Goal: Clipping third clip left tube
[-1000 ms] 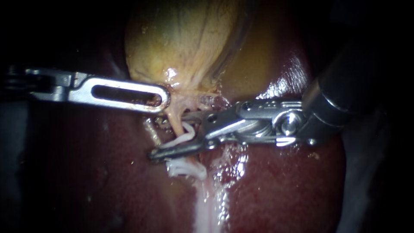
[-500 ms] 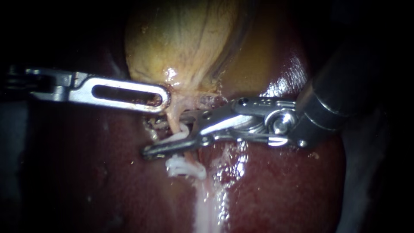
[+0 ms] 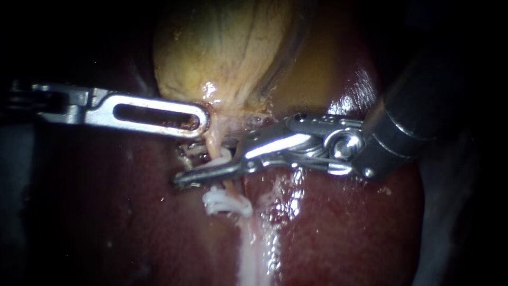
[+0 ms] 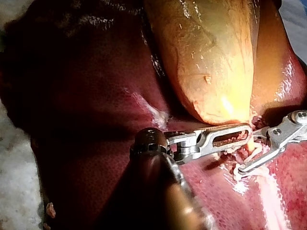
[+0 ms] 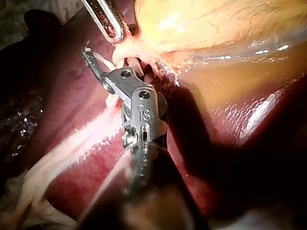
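**Tube** (image 3: 213, 144): thin and pale, running from the gallbladder's narrow end down over the liver. Its middle stretch is crossed and partly covered by metal.

**Upper clip** (image 3: 223, 157): white, around the tube and seated between the right instrument's jaws. Only a short curved part shows.

**Lower clips** (image 3: 227, 204): a white cluster on the tube just below the jaws. Their number is hard to make out.

**Right instrument** (image 3: 193, 163): jaws straddle the tube and are still open around the upper clip, with a wide gap between them. The near jaw lies in front of the tube, while the far jaw passes behind it and is mostly hidden. The dark shaft is cut off at the upper right.

**Left instrument** (image 3: 198, 121): jaws are clamped on the gallbladder's neck, just above the tube. Only the slotted upper jaw shows plainly. The shaft fades into shadow.

**Gallbladder** (image 3: 227, 47): yellow, with its top cut off.

**Liver** (image 3: 328, 222): dark red and wet, its edges lost in darkness.

**Pale band** (image 3: 251, 249): whitish tissue running down from the lower clips.
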Controlling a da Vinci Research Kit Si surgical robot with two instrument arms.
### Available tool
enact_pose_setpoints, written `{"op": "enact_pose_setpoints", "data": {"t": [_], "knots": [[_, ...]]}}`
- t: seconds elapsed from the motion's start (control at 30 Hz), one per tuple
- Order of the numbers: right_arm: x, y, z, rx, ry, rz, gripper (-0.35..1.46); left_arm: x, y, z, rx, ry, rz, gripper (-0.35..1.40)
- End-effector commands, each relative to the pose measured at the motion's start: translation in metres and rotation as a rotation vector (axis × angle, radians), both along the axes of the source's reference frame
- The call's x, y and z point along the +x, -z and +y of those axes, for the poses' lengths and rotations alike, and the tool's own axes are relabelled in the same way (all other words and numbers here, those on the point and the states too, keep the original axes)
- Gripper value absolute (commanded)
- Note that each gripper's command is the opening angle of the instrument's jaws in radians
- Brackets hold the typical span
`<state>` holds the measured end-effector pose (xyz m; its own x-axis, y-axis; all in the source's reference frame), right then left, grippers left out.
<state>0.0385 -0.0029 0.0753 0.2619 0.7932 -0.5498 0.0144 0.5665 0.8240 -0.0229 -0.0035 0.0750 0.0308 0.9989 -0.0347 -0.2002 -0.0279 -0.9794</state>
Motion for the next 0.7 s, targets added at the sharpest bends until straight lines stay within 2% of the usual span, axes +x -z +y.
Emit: {"op": "enact_pose_setpoints", "data": {"t": [0.03,0.1,0.13,0.47,0.7], "knots": [[-0.0001,0.0001,0.0,-0.002,0.002,-0.001,-0.04,0.0,0.0,0.0,0.0,0.0,0.0,-0.35],[-0.0001,0.0002,0.0001,0.015,-0.002,-0.004,-0.19,0.0,0.0,0.0,0.0,0.0,0.0,-0.35],[-0.0002,0.0002,0.0001,0.032,-0.004,-0.007,-0.35,0.0,0.0,0.0,0.0,0.0,0.0,-0.35],[-0.0014,-0.0006,0.0006,0.043,0.011,-0.02,-0.35,-0.0001,0.0,0.0,0.0,0.0,0.0,-0.35],[-0.0013,-0.0007,0.0003,0.048,0.021,-0.021,-0.35,-0.0001,-0.0001,0.0,0.0,0.0,0.0,-0.35]]}}
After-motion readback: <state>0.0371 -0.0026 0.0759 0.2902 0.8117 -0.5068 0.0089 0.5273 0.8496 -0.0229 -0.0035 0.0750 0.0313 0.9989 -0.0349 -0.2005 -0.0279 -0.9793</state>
